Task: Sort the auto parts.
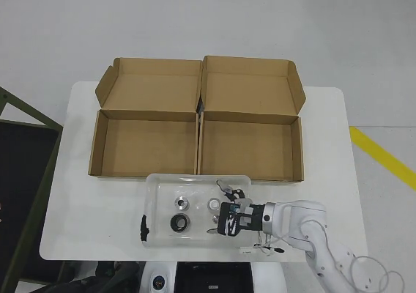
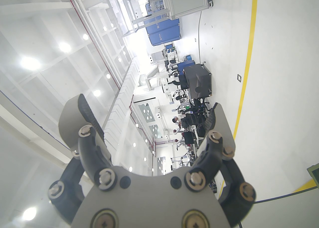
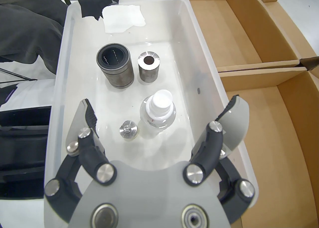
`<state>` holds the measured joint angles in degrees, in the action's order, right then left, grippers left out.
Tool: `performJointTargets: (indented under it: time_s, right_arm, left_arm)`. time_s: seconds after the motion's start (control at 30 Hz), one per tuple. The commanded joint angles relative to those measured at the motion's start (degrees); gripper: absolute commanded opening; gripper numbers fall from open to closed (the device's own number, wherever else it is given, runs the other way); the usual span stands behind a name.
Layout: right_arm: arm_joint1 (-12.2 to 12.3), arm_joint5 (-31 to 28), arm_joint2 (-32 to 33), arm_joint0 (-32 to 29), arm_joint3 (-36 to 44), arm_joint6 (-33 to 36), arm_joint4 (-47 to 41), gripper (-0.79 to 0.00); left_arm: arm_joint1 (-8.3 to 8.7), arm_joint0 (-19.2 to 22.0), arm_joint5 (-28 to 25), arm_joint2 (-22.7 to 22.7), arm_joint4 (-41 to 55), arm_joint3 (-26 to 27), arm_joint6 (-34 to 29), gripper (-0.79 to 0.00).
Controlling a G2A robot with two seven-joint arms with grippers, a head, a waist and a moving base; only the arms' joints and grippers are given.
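Note:
A clear plastic bin point(image 3: 202, 47) point(image 1: 153, 180) holds the parts. A large dark bearing cylinder point(image 3: 115, 64) point(image 1: 180, 222) stands beside a smaller steel sleeve point(image 3: 148, 66) point(image 1: 182, 203). Closer to my right gripper are a small clear bottle with a white cap point(image 3: 159, 111) point(image 1: 214, 205) and a small silver knurled part point(image 3: 128, 130). My right gripper point(image 3: 161, 102) point(image 1: 225, 218) hangs open over the bin's right end, above the bottle, holding nothing. My left gripper point(image 2: 148, 101) is open and empty, pointing up into the room.
Two open cardboard boxes, left point(image 1: 146, 146) and right point(image 1: 248, 150), stand side by side just behind the bin. Black tape point(image 3: 96, 5) marks the bin's far end. A green rack point(image 1: 3, 146) stands off the table's left side.

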<state>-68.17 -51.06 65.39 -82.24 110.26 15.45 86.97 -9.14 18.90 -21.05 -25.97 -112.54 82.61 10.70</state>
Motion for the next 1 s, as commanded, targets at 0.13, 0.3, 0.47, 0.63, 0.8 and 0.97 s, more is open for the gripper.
performJointTargets:
  time_s: [0.13, 0.3, 0.47, 0.63, 0.8, 0.97]
  right_arm:
    - [0.2, 0.7, -0.8, 0.7, -1.1, 0.2, -0.2, -0.163]
    - [0.3, 1.4, -1.4, 1.5, -1.9, 0.8, 0.0, -0.268]
    - [0.5, 2.1, -1.8, 1.8, -2.2, 1.4, 0.4, -0.409]
    - [0.7, 2.5, -2.2, 2.4, -3.0, 1.2, 0.4, -0.686]
    - [0.8, 2.4, -2.2, 2.5, -3.0, 0.3, -0.9, -0.785]
    - [1.1, 2.1, -1.4, 2.5, -1.9, -1.3, -3.0, -0.785]
  left_arm:
    - [0.00, 0.0, 0.0, 0.0, 0.0, 0.0, 0.0, 0.000]
    - [0.00, 0.0, 0.0, 0.0, 0.0, 0.0, 0.0, 0.000]
    - [0.00, 0.0, 0.0, 0.0, 0.0, 0.0, 0.0, 0.000]
    - [0.00, 0.0, 0.0, 0.0, 0.0, 0.0, 0.0, 0.000]
    - [0.00, 0.0, 0.0, 0.0, 0.0, 0.0, 0.0, 0.000]
    - [0.00, 0.0, 0.0, 0.0, 0.0, 0.0, 0.0, 0.000]
